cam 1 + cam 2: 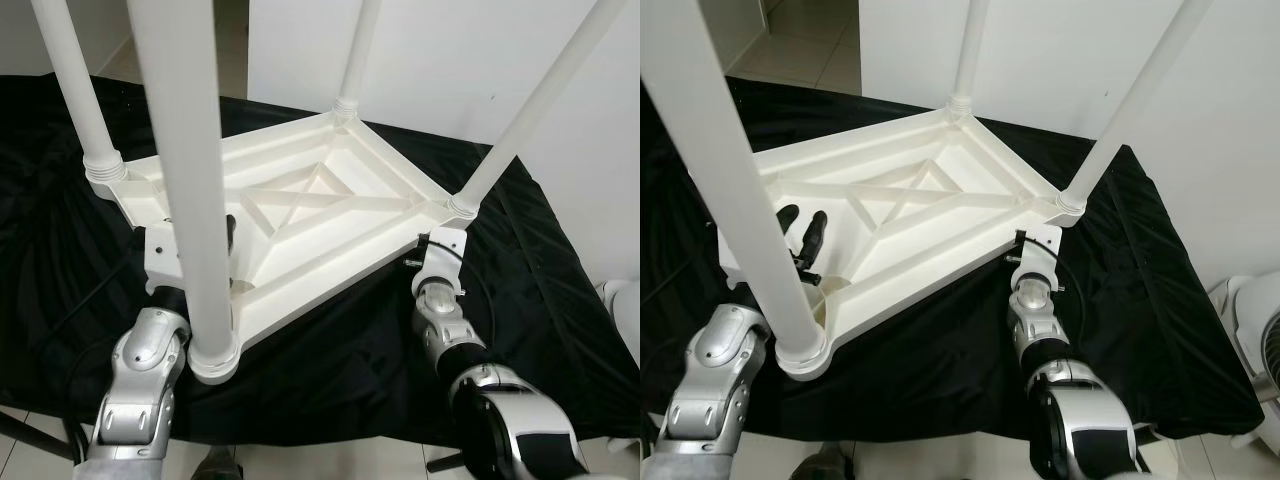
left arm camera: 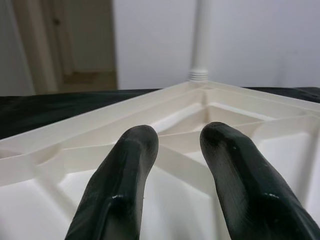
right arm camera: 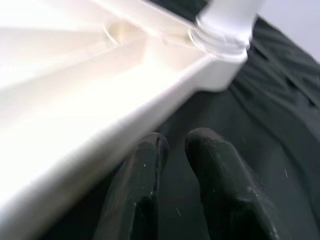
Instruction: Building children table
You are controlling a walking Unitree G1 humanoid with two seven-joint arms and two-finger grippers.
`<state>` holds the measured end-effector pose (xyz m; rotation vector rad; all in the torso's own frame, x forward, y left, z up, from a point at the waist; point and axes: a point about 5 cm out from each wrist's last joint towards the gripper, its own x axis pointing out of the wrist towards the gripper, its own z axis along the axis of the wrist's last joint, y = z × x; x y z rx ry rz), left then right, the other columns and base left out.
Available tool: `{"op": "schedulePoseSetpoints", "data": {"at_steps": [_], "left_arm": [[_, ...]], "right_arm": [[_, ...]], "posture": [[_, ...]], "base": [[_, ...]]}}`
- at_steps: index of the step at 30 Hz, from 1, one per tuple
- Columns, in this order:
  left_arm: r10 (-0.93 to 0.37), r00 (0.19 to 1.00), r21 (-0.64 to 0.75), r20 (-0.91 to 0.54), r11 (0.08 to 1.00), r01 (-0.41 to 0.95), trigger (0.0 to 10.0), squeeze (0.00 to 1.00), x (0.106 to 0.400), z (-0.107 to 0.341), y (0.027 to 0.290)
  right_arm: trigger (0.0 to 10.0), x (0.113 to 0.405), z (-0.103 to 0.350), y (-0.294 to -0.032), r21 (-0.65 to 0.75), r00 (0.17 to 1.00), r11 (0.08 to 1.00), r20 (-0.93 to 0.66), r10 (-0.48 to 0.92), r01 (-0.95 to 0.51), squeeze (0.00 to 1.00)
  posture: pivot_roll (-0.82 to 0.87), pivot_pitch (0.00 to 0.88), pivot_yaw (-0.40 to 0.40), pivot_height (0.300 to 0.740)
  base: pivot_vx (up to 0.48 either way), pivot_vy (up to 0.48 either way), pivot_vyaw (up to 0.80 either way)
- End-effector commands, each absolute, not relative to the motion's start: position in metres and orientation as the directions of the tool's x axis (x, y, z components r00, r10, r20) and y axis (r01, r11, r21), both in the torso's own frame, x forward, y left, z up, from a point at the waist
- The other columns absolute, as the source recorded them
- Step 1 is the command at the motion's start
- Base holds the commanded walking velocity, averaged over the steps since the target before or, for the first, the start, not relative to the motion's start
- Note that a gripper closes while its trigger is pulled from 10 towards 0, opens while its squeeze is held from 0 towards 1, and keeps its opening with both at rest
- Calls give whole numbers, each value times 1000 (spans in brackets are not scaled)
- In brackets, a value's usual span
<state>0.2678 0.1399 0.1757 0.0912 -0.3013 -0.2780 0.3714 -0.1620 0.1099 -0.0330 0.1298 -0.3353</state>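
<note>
The white plastic children's table (image 1: 300, 215) lay upside down on a worktop draped in a black cloth (image 1: 520, 300), its ribbed underside facing up. Four white legs stood up from the corner sockets: one nearest the camera (image 1: 190, 170), one at the far left corner (image 1: 75, 90), one at the far corner (image 1: 358, 55), and one at the right corner (image 1: 540, 100). A diagonal cross of ribs (image 1: 902, 195) ran inside the central recess of the underside.

The left end effector (image 1: 803, 232) reached over the near-left edge of the tabletop, and its two black fingers (image 2: 125, 185) were slightly spread, with a clear gap between them, above the white inner surface and holding nothing. In the left wrist view the far leg's ribbed collar (image 2: 198, 75) rose beyond the fingertips.

The right arm (image 1: 445, 310) extended beside the right edge of the tabletop, near the right corner socket (image 3: 225, 35). The right end effector (image 3: 172, 142) lay beside and below the table's rim, over the black cloth, with its fingers (image 3: 220, 175) close together but a narrow gap between them; whether they touched the rim could not be told because the view was blurred.

A white wall (image 1: 450, 50) stood behind the worktop, and a tiled floor (image 1: 800, 40) showed at the far left.
</note>
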Motion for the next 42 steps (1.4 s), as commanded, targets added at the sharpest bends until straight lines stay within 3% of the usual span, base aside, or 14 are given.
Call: {"op": "schedulePoseSetpoints", "data": {"at_steps": [1, 14, 17, 19, 22, 26, 37, 42], "left_arm": [[-425, 870, 147, 250, 905, 400, 10000, 0, 266, 171, 124], [-540, 812, 135, 221, 842, 523, 10000, 0, 258, 169, 102], [-545, 808, 131, 223, 838, 529, 10000, 0, 258, 170, 100], [-558, 799, 129, 224, 830, 543, 10000, 0, 257, 172, 98], [-564, 795, 129, 224, 826, 549, 10000, 0, 257, 172, 97], [-597, 772, 139, 221, 802, 581, 10000, 0, 256, 176, 92], [-643, 734, 127, 218, 765, 632, 10000, 0, 251, 180, 84], [-655, 723, 125, 219, 754, 645, 10000, 0, 251, 183, 81]], "right_arm": [[10000, 370, 104, -169, -66, 925, 938, -157, -346, 340, 0], [10000, 378, 106, -162, 17, 931, 956, -232, -283, 294, 0], [10000, 379, 106, -157, 89, 941, 962, -251, -228, 257, 0], [10000, 381, 108, -147, 208, 957, 960, -259, -130, 186, 0], [10000, 382, 109, -144, 246, 962, 956, -254, -97, 161, 0], [10000, 386, 114, -137, 425, 970, 901, -241, 21, 86, 0], [10000, 389, 119, -129, 374, 969, 927, -238, 70, 25, 0], [10000, 392, 128, -115, 330, 966, 941, -212, 146, -70, 0]], "posture": [[242, 48, -126, 740], [253, 50, -120, 740], [253, 50, -120, 740], [252, 53, -118, 740], [252, 53, -118, 740], [248, 54, -113, 740], [242, 57, -105, 740], [242, 57, -92, 740]], "base": [[0, 0, 0], [0, 0, 0], [0, 0, 0], [0, 0, 0], [0, 0, 0], [0, 0, 0], [0, 0, 0], [0, 0, 0]]}}
